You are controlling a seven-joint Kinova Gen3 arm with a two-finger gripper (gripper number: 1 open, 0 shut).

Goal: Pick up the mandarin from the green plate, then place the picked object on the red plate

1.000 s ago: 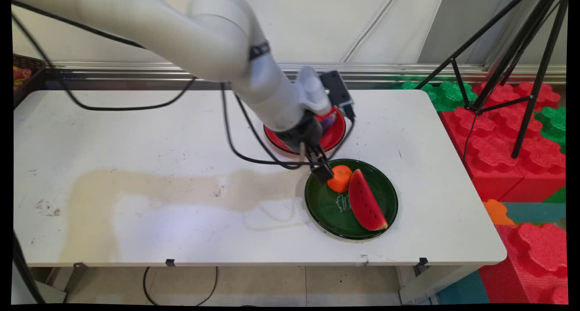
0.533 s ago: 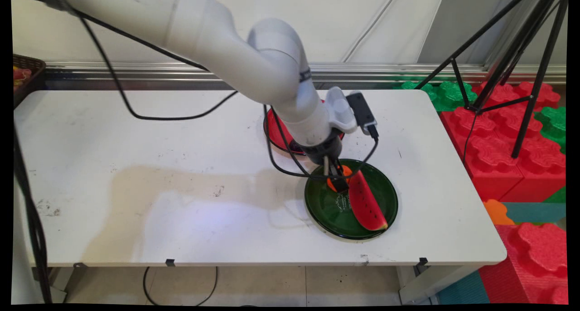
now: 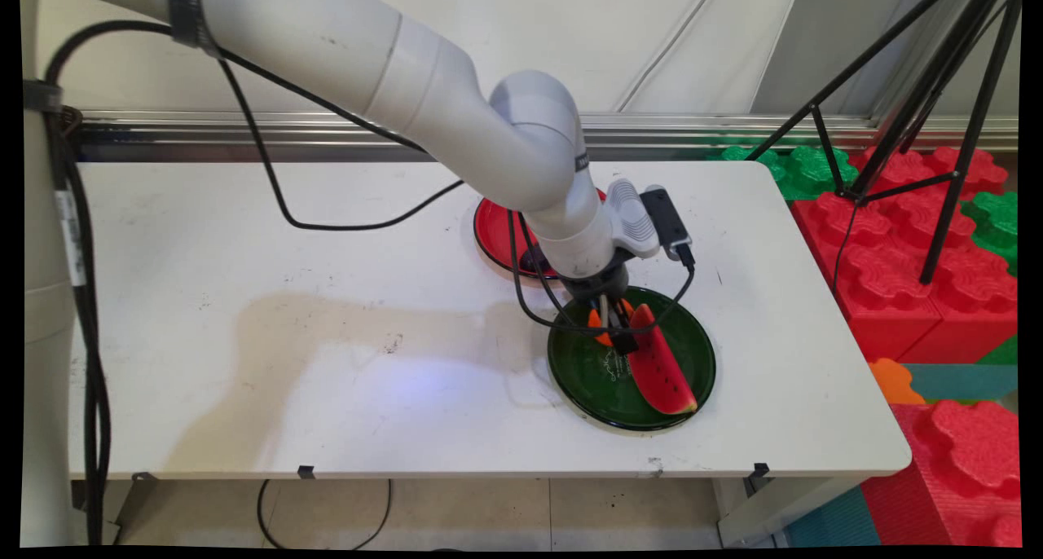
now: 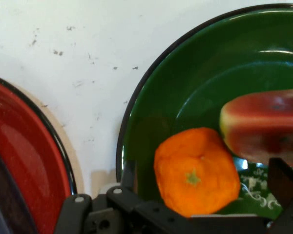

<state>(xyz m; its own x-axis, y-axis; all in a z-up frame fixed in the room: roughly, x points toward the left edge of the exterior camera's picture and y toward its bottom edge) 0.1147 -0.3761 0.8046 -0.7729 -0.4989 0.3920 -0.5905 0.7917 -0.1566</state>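
Note:
An orange (image 3: 600, 336) lies on a dark green plate (image 3: 587, 380) beside a watermelon slice (image 3: 662, 371). My gripper (image 3: 617, 331) is lowered onto the plate's far side and stands open, one finger on each side of the orange. In the hand view the orange (image 4: 195, 170) sits between the two black fingers (image 4: 282, 178), not squeezed, with my gripper (image 4: 205, 173) centred over it. The watermelon slice (image 4: 266, 124) lies just right of the orange on the green plate (image 4: 195, 73). My wrist hides most of the orange in the main view.
A red plate (image 3: 497, 233) stands just behind the green one, with a dark purple thing (image 3: 534, 259) on it, largely hidden by the arm; its rim shows in the hand view (image 4: 24, 165). Black cables loop around the wrist. A tripod (image 3: 937, 135) and foam blocks (image 3: 896, 241) stand off the table's right end.
The arm has swung right and come down from the green plate's left rim. The gripper, which was beside the orange, now straddles it. The fruits have not moved.

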